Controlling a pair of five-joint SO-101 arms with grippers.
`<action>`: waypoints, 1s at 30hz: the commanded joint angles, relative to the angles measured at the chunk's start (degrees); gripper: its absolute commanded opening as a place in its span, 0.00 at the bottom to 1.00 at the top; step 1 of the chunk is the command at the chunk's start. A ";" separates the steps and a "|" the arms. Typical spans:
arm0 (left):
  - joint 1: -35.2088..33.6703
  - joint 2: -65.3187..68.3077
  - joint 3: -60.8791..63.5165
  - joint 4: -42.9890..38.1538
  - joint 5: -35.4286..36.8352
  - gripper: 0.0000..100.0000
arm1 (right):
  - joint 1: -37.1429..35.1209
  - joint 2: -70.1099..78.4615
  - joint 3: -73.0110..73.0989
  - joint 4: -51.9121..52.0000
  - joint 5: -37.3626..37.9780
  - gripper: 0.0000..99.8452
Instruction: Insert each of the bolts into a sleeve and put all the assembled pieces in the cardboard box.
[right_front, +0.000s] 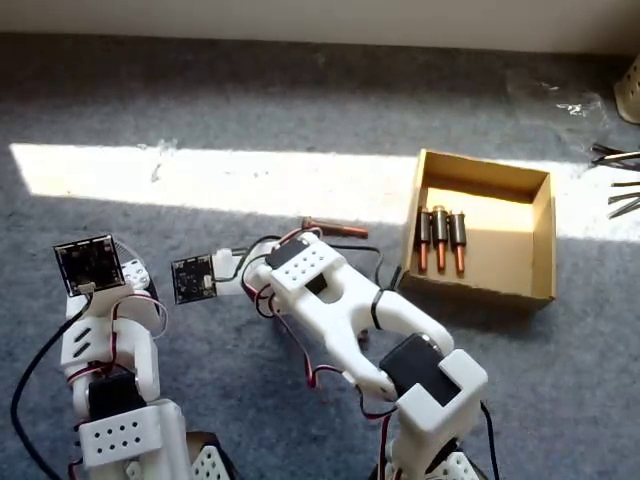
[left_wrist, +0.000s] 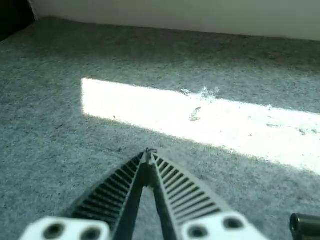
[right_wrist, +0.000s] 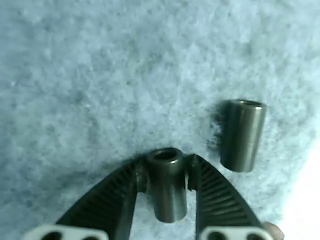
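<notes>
We record the right gripper (right_wrist: 166, 167) closing on one dark sleeve (right_wrist: 166, 192), with a second sleeve (right_wrist: 242, 135) lying on the carpet (right_wrist: 75, 75) just beside it. The left gripper (left_wrist: 148, 154) is closed on nothing. We count three assembled pieces (right_front: 440, 238) side by side in the cardboard box (right_front: 500, 235), and one loose bolt (right_front: 335, 229) on the carpet nearby.

The carpet (right_front: 300, 90) is speckled grey with a pale band of sunlight across it. The cardboard box (right_front: 543, 240) is tan, the pieces (right_front: 440, 240) inside dark grey over copper, the loose bolt (right_front: 335, 229) copper too. The arms (right_front: 340, 300) are white with black motors, their ribbed fingers (left_wrist: 115, 192) black, and each sleeve (right_wrist: 242, 135) is dull dark grey
</notes>
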 joint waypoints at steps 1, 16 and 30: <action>-0.40 -0.66 -0.57 -1.41 0.44 0.01 | 1.63 -1.71 -2.77 -0.92 0.00 0.07; -0.31 -0.66 -0.57 -1.41 0.44 0.01 | 8.75 -3.12 -3.12 -0.92 -12.40 0.01; 5.76 -0.66 0.92 -1.49 -1.14 0.02 | 13.23 -10.77 -2.86 1.27 -35.60 0.01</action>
